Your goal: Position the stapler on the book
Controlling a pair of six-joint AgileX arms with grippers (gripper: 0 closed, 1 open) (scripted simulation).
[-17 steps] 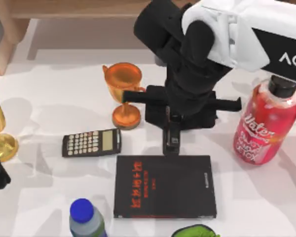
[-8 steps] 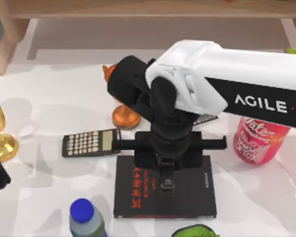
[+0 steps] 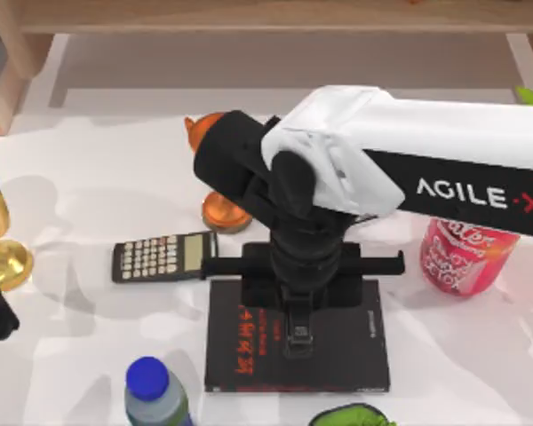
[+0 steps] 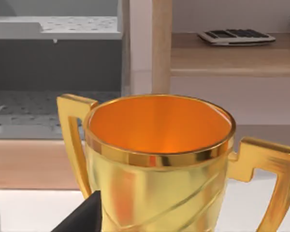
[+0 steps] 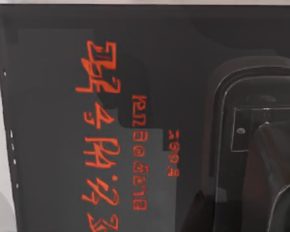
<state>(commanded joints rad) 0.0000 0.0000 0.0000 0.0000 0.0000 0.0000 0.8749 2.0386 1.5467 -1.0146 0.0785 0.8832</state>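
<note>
The right claw (image 3: pixel 298 330) seems clenched on the stapler (image 3: pixel 298 335), held over the book (image 3: pixel 346 342) for setting down.

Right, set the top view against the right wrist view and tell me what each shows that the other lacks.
Top view alone: my right arm reaching over the book, the calculator beside it, an orange trophy, a red bottle, a blue-capped bottle and a gold trophy at the left edge.

Right wrist view alone: a close look at the red lettering on the cover.

Both share: the black book and the stapler over it, held by the right gripper.
</note>
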